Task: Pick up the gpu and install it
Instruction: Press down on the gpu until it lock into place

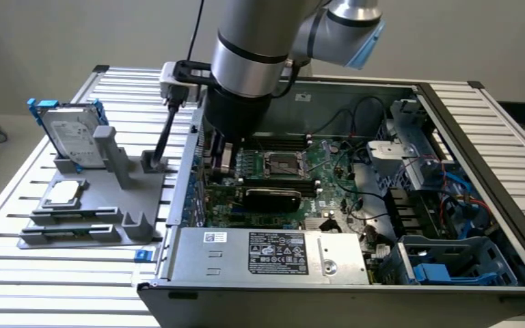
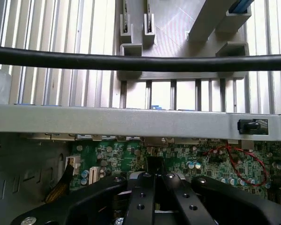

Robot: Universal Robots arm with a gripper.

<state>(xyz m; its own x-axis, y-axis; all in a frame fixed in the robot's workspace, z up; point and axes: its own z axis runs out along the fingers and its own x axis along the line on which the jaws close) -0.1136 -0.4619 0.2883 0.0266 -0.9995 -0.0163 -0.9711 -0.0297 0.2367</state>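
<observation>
The gpu (image 1: 273, 198), a card with a black rounded shroud, stands on edge on the green motherboard (image 1: 335, 171) inside the open computer case (image 1: 481, 171). My gripper (image 1: 219, 160) reaches down into the case by its wall on the exterior view's left, a short way from the gpu and apart from it. In the wrist view the gripper (image 2: 154, 171) hangs over the motherboard (image 2: 131, 154), its black fingers (image 2: 141, 197) pressed together. I see no card between them.
A grey labelled power-supply box (image 1: 272, 253) lies at the case's front. On the slatted table to the exterior view's left, a grey holder (image 1: 107, 205) carries a hard drive in a blue frame (image 1: 69, 133). A black cable (image 2: 140, 62) runs above the case wall (image 2: 131, 121).
</observation>
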